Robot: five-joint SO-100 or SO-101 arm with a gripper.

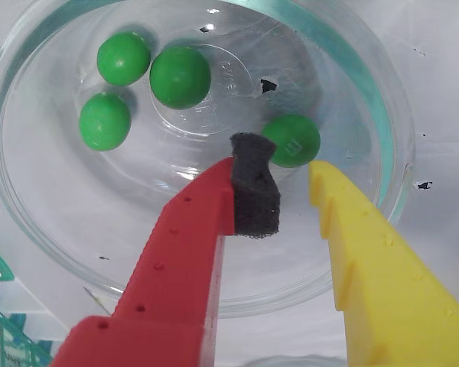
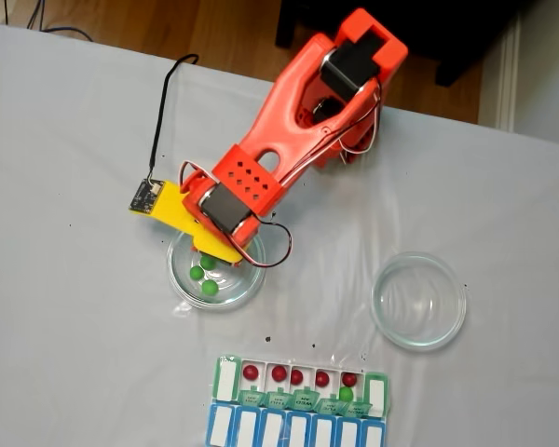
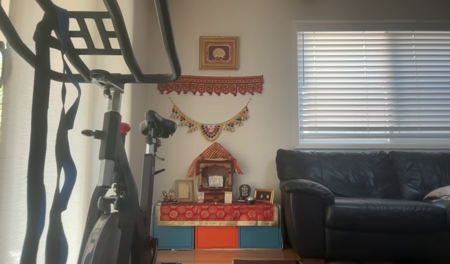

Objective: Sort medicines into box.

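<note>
A: Which step is this?

B: Picking a green one, I'd say. In the wrist view the hand (image 1: 291, 180) hangs over a glass dish (image 1: 367, 92) with its red and yellow fingers apart, nothing between them. 4 green balls lie in that dish, and the nearest ball (image 1: 292, 140) sits just beyond the fingertips, in line with the gap.

A: And the box?

B: In the fixed view the pill box (image 2: 225, 380) lies near the bottom edge, with the blue row touching it below. 5 red balls (image 2: 252, 372) sit along the green row, and 1 green ball (image 2: 346, 394) is at the right end. A second dish (image 2: 419, 300) to the right looks empty.

A: So the next move?

B: Probably lower, close on that nearest ball, then carry it to a compartment. It's round and glossy, so it may roll off the foam pad (image 1: 254, 191).

A: The surroundings?

B: A pale grey worktop (image 2: 65, 307) with a few dark specks. The other view shows a living room: an exercise bike (image 3: 114, 176), a dark sofa (image 3: 368, 198), closed blinds (image 3: 379, 80)
</note>
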